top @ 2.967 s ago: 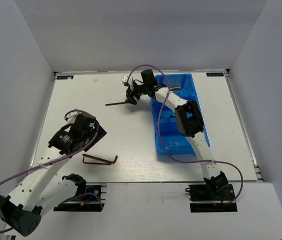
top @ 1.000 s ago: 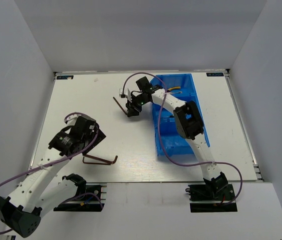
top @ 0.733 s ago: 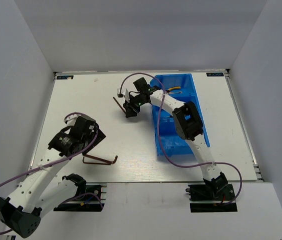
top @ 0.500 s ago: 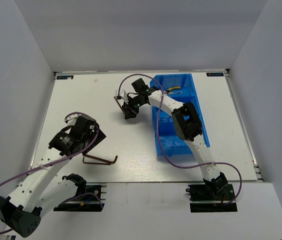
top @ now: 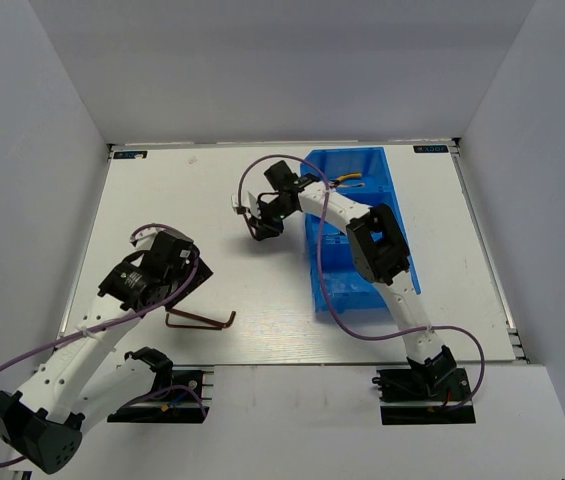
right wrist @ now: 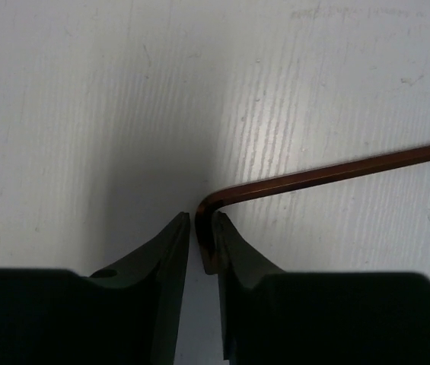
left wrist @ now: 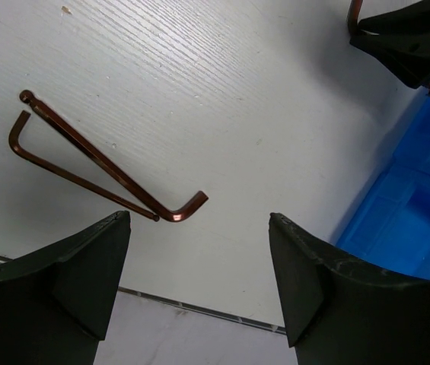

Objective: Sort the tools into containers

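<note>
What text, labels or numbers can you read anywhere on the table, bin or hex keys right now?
No readable text.
far-left corner sticker: dark blue, print too small to read.
far-right corner sticker: likewise too small to read.
blue bin and hex keys: no markings visible.

dark brown l-shaped metal hex key (right wrist: 313, 176): long leg cut off at right edge; short leg's end visible between right gripper (right wrist: 201, 222) fingers. bright blue plastic bin (top: 374, 162): partly hidden under right arm (top: 374, 245).
</note>
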Controlling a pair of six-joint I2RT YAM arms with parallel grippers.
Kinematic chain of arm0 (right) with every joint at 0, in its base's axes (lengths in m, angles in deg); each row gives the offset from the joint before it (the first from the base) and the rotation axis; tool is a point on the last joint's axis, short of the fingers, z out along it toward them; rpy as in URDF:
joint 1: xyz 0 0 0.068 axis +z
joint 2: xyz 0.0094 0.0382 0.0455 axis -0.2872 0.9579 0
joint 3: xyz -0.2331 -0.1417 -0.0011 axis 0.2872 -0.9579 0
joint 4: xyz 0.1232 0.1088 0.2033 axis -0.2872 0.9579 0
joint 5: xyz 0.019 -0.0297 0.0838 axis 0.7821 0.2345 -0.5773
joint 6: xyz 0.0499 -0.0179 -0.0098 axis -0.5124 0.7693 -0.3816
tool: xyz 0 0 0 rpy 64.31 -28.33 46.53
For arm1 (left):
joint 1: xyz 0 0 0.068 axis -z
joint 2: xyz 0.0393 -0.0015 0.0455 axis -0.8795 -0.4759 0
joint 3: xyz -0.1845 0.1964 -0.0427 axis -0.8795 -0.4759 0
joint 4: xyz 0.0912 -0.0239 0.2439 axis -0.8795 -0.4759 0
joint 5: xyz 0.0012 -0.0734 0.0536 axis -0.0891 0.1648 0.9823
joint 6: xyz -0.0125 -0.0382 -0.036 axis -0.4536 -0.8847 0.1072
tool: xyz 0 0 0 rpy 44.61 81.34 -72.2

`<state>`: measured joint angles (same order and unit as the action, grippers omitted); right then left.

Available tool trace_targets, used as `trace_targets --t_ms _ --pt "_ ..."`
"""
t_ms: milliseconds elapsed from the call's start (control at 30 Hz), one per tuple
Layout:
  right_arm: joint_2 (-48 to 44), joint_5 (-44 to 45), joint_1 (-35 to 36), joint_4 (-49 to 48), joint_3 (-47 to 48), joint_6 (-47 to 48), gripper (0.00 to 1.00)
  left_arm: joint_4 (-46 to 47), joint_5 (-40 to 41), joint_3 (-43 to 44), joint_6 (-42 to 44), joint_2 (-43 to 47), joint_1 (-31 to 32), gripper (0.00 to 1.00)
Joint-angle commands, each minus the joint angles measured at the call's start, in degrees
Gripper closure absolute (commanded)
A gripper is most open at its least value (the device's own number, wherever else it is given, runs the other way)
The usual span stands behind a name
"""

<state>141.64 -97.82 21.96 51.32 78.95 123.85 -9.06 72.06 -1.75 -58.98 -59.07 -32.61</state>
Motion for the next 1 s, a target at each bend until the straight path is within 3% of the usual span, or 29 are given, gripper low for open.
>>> trace_targets --t_ms 0,200,967 --pt "-0.2 5.2 1.0 6.7 -4.3 2.6 0.76 0.2 0.8 1.6 0.6 0.1 0.0 0.17" --pt "-1.1 6.9 2.0 9.7 -4.0 3.7 1.0 0.2 0.8 1.6 0.6 0.1 0.0 0.17" --pt "-23.8 -4.0 2.2 22.8 -8.5 -3.2 1.0 8.6 -4.0 -1.1 2.2 -2.6 0.0 0.17"
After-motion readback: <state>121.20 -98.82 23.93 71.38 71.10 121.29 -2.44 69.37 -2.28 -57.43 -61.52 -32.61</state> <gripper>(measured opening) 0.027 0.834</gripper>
